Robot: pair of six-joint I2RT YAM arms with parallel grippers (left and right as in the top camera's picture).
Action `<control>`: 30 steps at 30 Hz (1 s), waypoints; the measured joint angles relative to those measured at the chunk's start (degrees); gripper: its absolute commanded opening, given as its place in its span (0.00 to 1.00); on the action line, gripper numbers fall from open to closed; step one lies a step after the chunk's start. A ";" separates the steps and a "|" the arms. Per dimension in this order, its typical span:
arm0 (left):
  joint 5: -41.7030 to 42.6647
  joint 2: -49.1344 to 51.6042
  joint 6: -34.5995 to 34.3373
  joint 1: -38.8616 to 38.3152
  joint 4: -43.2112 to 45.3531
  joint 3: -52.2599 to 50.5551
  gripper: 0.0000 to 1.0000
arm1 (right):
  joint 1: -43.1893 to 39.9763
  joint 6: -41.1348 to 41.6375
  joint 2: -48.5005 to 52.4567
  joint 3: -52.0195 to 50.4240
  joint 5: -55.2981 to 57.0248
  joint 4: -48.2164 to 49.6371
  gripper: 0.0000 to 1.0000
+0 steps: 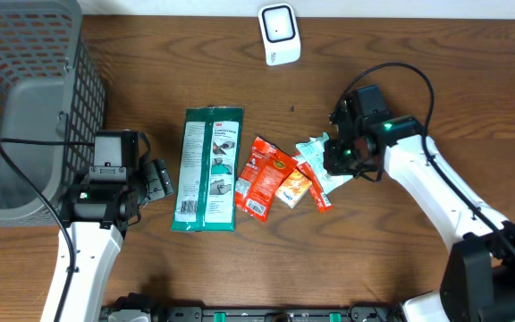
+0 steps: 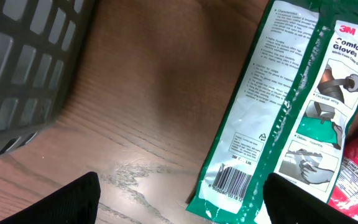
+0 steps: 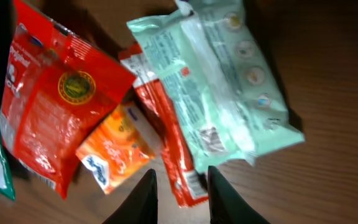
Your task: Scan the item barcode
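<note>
Several items lie mid-table. A green-and-white gloves pack [image 1: 206, 170] [image 2: 291, 106] shows its barcode [image 2: 232, 180] at its near end. To its right are a red packet [image 1: 259, 177] [image 3: 48, 106], an orange packet [image 1: 293, 188] [image 3: 114, 152], a slim red packet [image 1: 317, 192] [image 3: 169, 137] and a mint-green wipes pack [image 1: 314, 152] [image 3: 222, 81]. My left gripper [image 1: 157, 179] [image 2: 180, 180] is wide open just left of the gloves pack, holding nothing. My right gripper [image 1: 336, 159] [image 3: 181, 171] hovers over the wipes pack, jaws a little apart, gripping nothing.
A white scanner [image 1: 279, 34] stands at the far edge, above the items. A grey mesh basket [image 1: 25, 107] [image 2: 23, 62] fills the far left corner, close behind my left arm. Bare wood lies to the right of the wipes pack.
</note>
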 measured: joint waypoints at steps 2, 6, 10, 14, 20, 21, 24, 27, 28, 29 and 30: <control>0.00 0.00 0.02 0.00 0.00 0.00 0.84 | 1.22 1.09 1.25 0.00 0.20 1.27 0.23; 0.00 0.00 0.00 0.00 0.00 0.00 0.84 | 4.59 2.89 4.76 0.00 3.67 2.01 0.22; 0.00 0.00 0.00 0.00 0.00 0.00 0.85 | 7.19 5.29 7.43 0.00 7.04 2.10 0.22; 0.00 0.00 0.02 0.00 0.00 0.00 0.84 | 9.53 8.00 8.50 0.00 8.57 3.04 0.22; 0.00 0.00 0.02 0.00 0.00 0.00 0.85 | 12.66 9.44 8.52 0.00 9.01 5.33 0.26; 0.00 0.00 0.00 0.00 0.00 0.00 0.85 | 13.16 9.57 8.52 0.00 9.05 6.03 0.27; 0.00 0.00 0.02 0.00 0.00 0.00 0.85 | 14.32 9.57 8.52 0.00 9.05 8.81 0.27; 0.00 0.00 0.02 0.00 0.00 0.00 0.85 | 14.84 9.14 8.52 0.00 9.05 11.37 0.22; 0.00 0.00 0.02 0.00 0.00 0.00 0.84 | 14.91 8.96 8.52 0.00 9.05 11.82 0.20; 0.00 0.00 0.02 0.00 0.00 0.00 0.85 | 14.91 8.44 8.52 0.07 9.05 11.74 0.20; 0.00 0.00 0.02 0.00 0.00 0.00 0.85 | 14.86 7.98 8.52 0.17 9.05 11.37 0.20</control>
